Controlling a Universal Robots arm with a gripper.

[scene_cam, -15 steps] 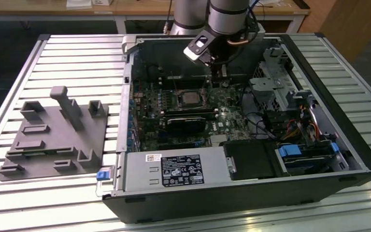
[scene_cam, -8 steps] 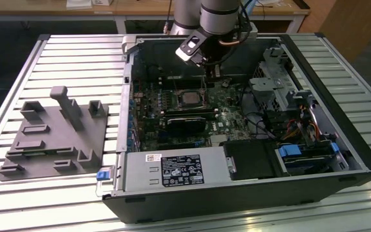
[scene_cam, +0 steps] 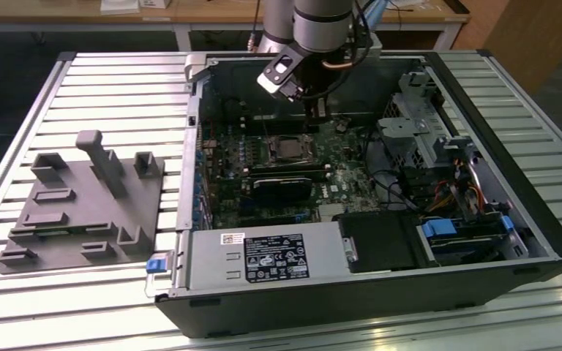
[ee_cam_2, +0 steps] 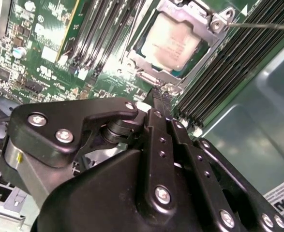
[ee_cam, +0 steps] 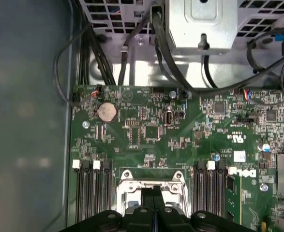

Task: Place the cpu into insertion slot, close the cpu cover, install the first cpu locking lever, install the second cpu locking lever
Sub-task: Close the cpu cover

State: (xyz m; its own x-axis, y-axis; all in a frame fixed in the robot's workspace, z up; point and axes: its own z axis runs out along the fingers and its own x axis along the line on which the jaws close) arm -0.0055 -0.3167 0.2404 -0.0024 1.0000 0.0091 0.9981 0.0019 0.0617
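Note:
The cpu (ee_cam_2: 173,39), pale silvery-tan, lies in the insertion slot (scene_cam: 289,148) on the green motherboard. The silver cpu cover (ee_cam_2: 144,63) lies flat around it as a frame; its edge also shows in the first wrist view (ee_cam: 127,180). A thin metal locking lever (ee_cam_2: 267,24) runs out from one corner of the socket. My gripper (ee_cam_2: 159,93) stands shut, black fingers pressed together with nothing visible between them, its tip just off the socket's corner screw. In the exterior view the gripper (scene_cam: 312,115) hangs inside the case just behind the socket. The fingertips (ee_cam: 154,192) overlap the socket frame.
Long black memory slots (ee_cam_2: 219,67) flank the socket. A black card (scene_cam: 283,189) sits in front of it. The case walls (scene_cam: 195,139), a drive cage (scene_cam: 413,135) with cables and the power supply (scene_cam: 261,257) enclose the board. A grey fixture (scene_cam: 81,208) lies at the exterior view's left.

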